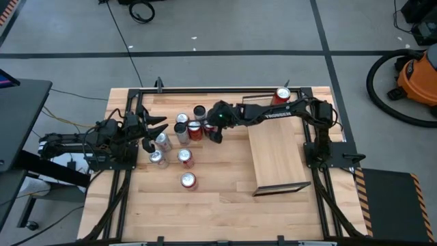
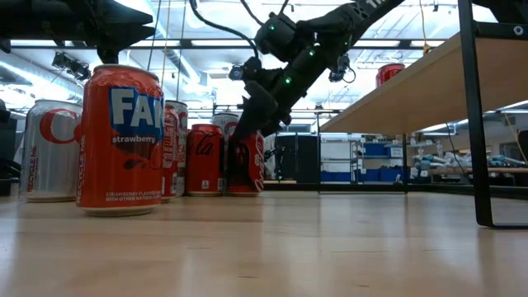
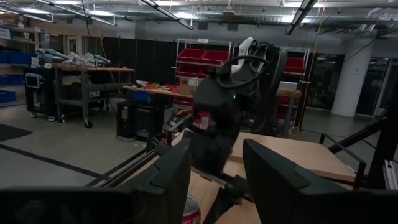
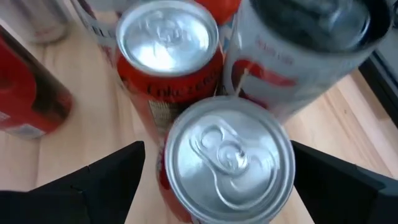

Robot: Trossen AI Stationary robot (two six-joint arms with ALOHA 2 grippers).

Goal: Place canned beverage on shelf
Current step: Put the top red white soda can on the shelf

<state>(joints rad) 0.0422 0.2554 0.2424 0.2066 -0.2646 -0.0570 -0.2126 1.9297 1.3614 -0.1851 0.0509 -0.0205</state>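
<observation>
So the big light plank bench [image 1: 205, 205] with black metal rails carries everything here. On its right half sits the shelf [image 1: 276, 154], a flat rectangular light-wood board with thin dark rims at the short ends; in the low view it's raised up off the bench on a dark frame. One red can with a silver top [image 1: 283, 95] already stands at the shelf's far end.

The right arm reaches from the right side across to the cluster of cans in the middle. Its right pincer [image 4: 224, 168] hangs over a red Coke can with a silver pull-tab lid [image 4: 229, 158], fingers spread wide on either side of it, not touching as far as I can see. Just behind it stands another red Coke Zero can [image 4: 168, 56], with a silver-and-red can [image 4: 292, 56] beside that.

The left arm waits at the left edge, left pincer [image 1: 151, 127] open and holding nothing.

Closest to the low camera is an orange strawberry Fanta can [image 2: 120, 140], apart from the group.
</observation>
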